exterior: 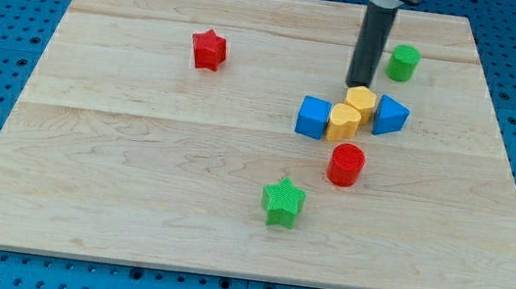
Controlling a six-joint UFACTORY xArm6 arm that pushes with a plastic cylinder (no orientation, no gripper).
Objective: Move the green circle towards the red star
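The task looks barely begun: the green circle (403,62) sits near the bench's top-right corner, well apart from the red star (208,50), while the tip (359,85), a clawless rod holding nothing, stands just left of the circle

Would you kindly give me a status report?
My tip left of green circle, apart. Red star far left. Yellow blocks just below tip.

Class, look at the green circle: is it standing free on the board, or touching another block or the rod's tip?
Standing free. The green circle has bare wood all round it; my tip sits to its lower left, apart.
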